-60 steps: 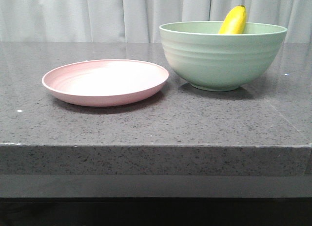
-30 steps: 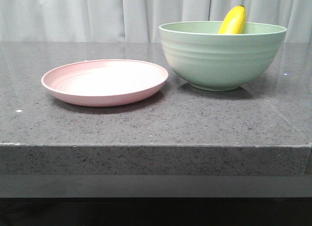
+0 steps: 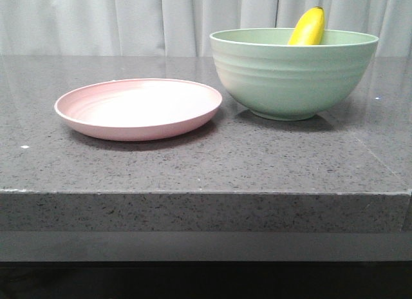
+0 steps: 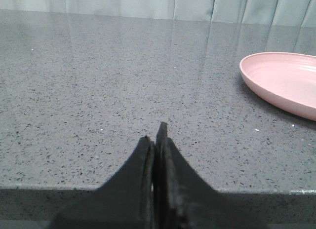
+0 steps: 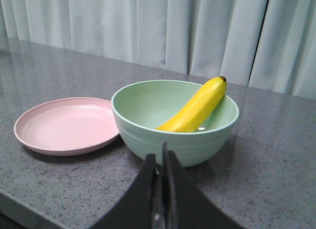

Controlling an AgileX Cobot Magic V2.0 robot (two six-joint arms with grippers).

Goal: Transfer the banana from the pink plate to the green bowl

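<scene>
Already done, by the look of it: the transfer seems complete and what is left is to keep clear of the dishes.
Banana: the smooth, bright yellow, curved banana [image 5: 195, 107] lies inside the bowl, its lower end down in the hollow and its dark-tipped upper end leaning on the far right rim and poking above it.
Bowl: the deep, round, matte mint-green ridged bowl [image 3: 293, 80] stands upright on the right of the speckled grey stone counter [image 3: 212, 163], just beside the plate; whether the two rims touch I cannot tell.
Plate: the shallow, round, pale pink plate with faint rings [image 3: 138, 108] sits left of the bowl and carries nothing.
Left gripper: the left gripper [image 4: 157, 140] has its dark fingers pressed together with nothing between them, at the near edge of the counter, left of the plate and well apart from it.
Right gripper: the right gripper [image 5: 161, 162] is likewise closed and empty-handed, on the near side of the bowl.
Doing it well: I judge the best course is to hold both arms back and low-risk; any pass close to the bowl could knock the banana's overhanging tip.
Risk: the banana only leans on the rim, so a bump to the bowl might tip it out.
</scene>
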